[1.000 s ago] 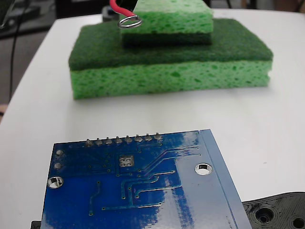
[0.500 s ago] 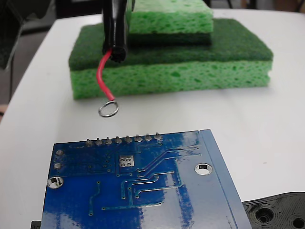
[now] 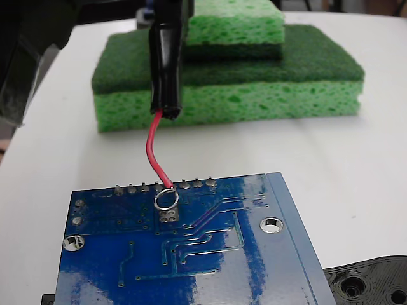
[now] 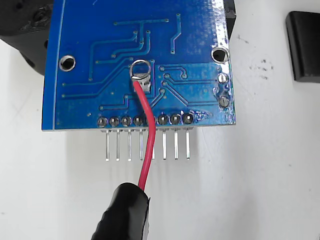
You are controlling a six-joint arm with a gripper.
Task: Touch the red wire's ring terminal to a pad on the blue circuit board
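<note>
Glossy blue board (image 3: 210,254) with thin lighter-blue traces, silver-rimmed holes and a row of dull silver solder blobs (image 4: 145,120) along one edge. Red wire (image 3: 152,149) coming out of a black sleeve (image 3: 165,70), ending in a silver ring (image 3: 166,200) over the silvery pad (image 3: 168,215). Behind the board, bright green sponges (image 3: 229,95) with dark green layers. White table (image 3: 356,165). Black plastic piece (image 3: 372,283) beside the board's corner.

A dark, blurred bulk of the robot's black tool (image 3: 166,9) fills the fixed view's top-left corner; fingers indistinguishable.
</note>
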